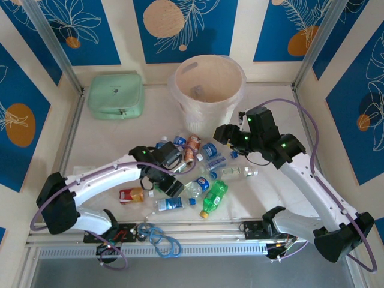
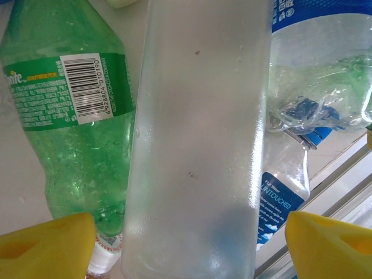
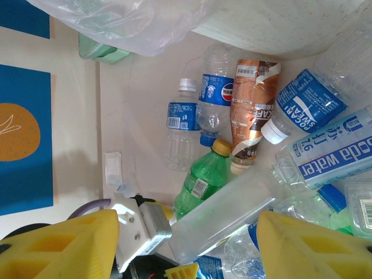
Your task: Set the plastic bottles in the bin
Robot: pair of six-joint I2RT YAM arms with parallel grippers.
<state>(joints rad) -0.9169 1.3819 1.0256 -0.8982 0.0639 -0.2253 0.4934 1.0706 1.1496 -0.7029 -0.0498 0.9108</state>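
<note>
Several plastic bottles lie heaped mid-table, among them a green one and a brown-labelled one. My left gripper is down in the heap. Its yellow fingers straddle a frosted clear bottle, with a gap on each side. My right gripper hovers open over the heap's right side with nothing between its fingers. The bin stands upright just behind the heap.
A mint-green case sits at the back left. A red-labelled bottle lies apart beside the left arm. A blue cable coil rests on the front rail. Walls close in on three sides.
</note>
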